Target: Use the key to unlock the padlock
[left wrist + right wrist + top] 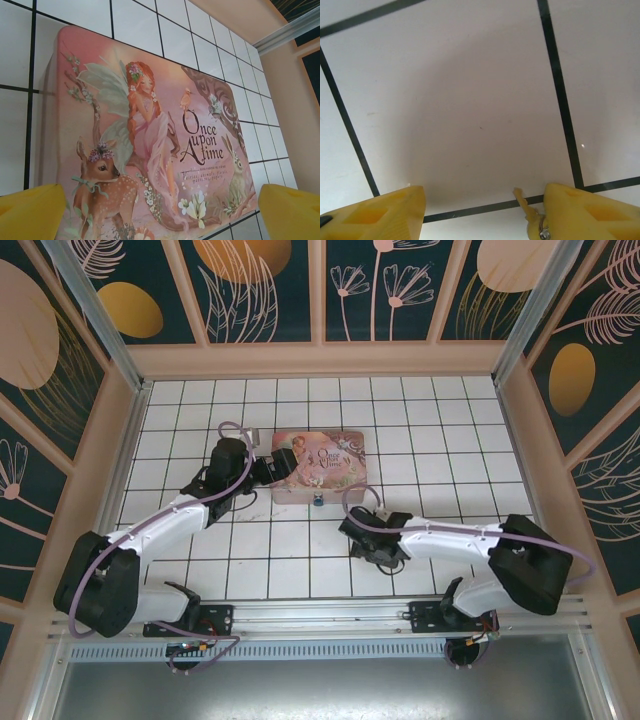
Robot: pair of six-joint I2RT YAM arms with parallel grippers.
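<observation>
Right gripper (485, 220): low over white tile, jaws well apart, clamped on nothing, bare tile between the yellow fingers (590, 212). Against the inner edge of one finger, a small brass-coloured key (524, 204) with a silvery ring at its head, blade pointing away from the wrist. Touching that finger or only just beside it: cannot tell. Not pinched between both pads, that much plain.

Left gripper (160, 220): spread as wide as it goes, holding nothing, poised over the lid of the pink tin (150, 125), one finger toward either side of it. Contact with the tin: cannot tell.

Padlock (318, 502): tiny blue speck at the middle of the tin's near front wall, up and left of the right gripper in the top view, near but apart. Shackle state too small to read.

Progress, as judged: early. Key not yet secured, not yet brought to the lock, nothing turned. Left to do: grip key, carry it over, seat it in the keyway, turn, free the shackle.

Around: tiled table (450, 440), floral panels on three sides. In the way: little. Open tile between key and padlock; the right arm's purple cable (358, 492) looping close by the lock. Likely trouble from a thin key lying flat and a very small keyway.
</observation>
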